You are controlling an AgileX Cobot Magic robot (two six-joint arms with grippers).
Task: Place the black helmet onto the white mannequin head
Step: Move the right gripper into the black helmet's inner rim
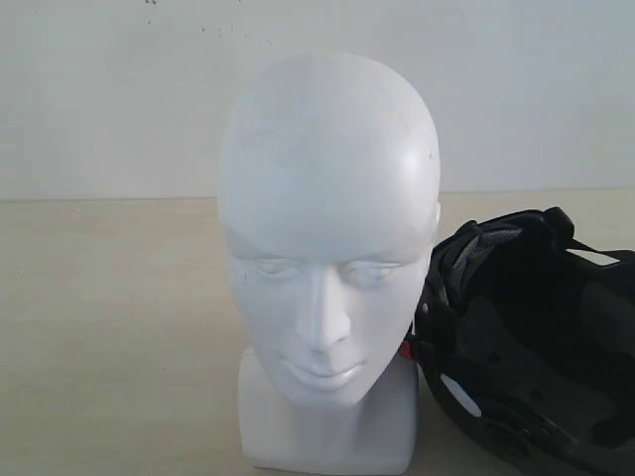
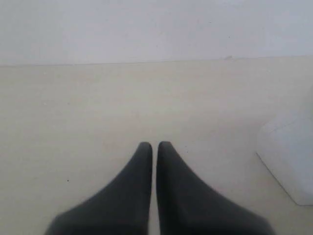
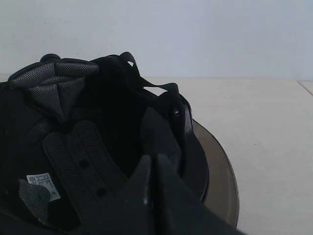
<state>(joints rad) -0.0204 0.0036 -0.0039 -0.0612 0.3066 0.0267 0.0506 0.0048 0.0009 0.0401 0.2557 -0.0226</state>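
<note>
While the black helmet [image 1: 536, 347] is lying with its padded hollow exposed on the table [image 1: 109, 327], just beside the white mannequin head [image 1: 327, 198] on the side toward the table's right edge, nothing is gripping it. The head is standing upright on its neck base [image 1: 327, 426], well clear of the table's far edge.

The right gripper [image 3: 154, 161] is hovering over the helmet's lining [image 3: 78, 156] with its jaws pressed together and nothing visibly between them. The left gripper [image 2: 154, 147] is likewise sitting closed and empty above bare table, with the neck base off to one side.

The main risk, as I am judging it, is lying in the grip. A closed claw descending into the shell would be pushing the rounded helmet, rolling it or knocking it against the head, which could be tipping over. Pinching only a loose strap [image 3: 156, 88] or soft padding would be leaving the helmet swinging. Its smoky visor [image 3: 220, 166] could be catching on the brow while the helmet is being turned over and lowered.
</note>
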